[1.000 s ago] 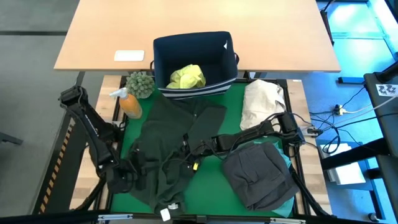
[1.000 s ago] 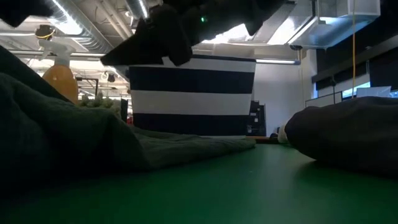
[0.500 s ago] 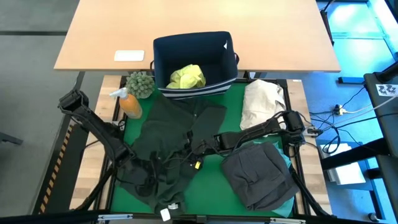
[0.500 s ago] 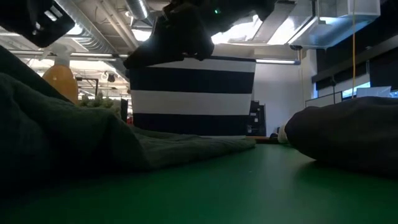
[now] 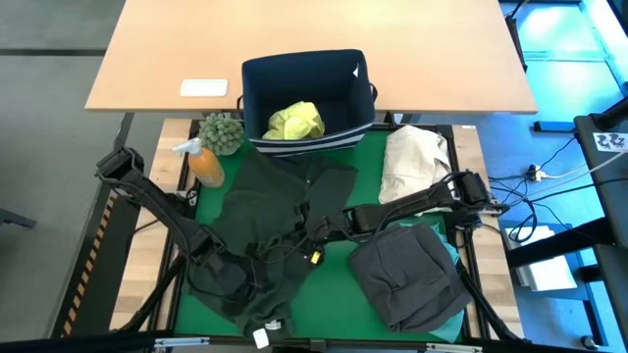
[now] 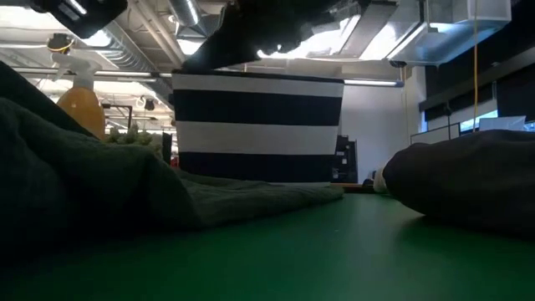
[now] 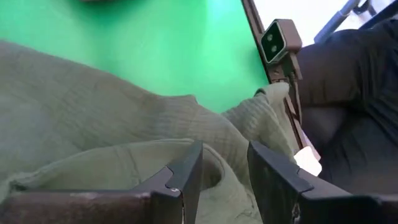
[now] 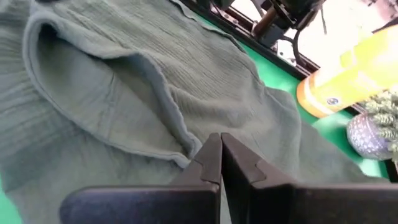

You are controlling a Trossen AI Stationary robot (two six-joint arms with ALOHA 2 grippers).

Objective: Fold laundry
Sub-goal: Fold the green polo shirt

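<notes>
The dark olive garment [image 5: 265, 230] lies spread over the green worktop [image 5: 329, 294], filling the middle and the part toward 7 o'clock, and I see ridges and folds in it. My left gripper [image 5: 228, 277] hovers above the lower part of this garment. In the left wrist view its jaws stand a little apart above the ribbed cloth with nothing between them, so I read it as not grasping the garment. My right gripper [image 5: 316, 227] reaches in from 3 o'clock to the middle of the same garment. In the right wrist view its jaws are pressed fully together just above a raised fold; I cannot tell if any cloth is caught there.

A charcoal grey garment [image 5: 410, 277] lies bundled at 4 o'clock. The yellow-green shirt [image 5: 294, 121] sits inside the navy bin [image 5: 257, 88] at 12 o'clock. A cream bundle [image 5: 414, 162] rests at 2 o'clock, and an orange bottle [image 5: 204, 162] stands at 10 o'clock.
</notes>
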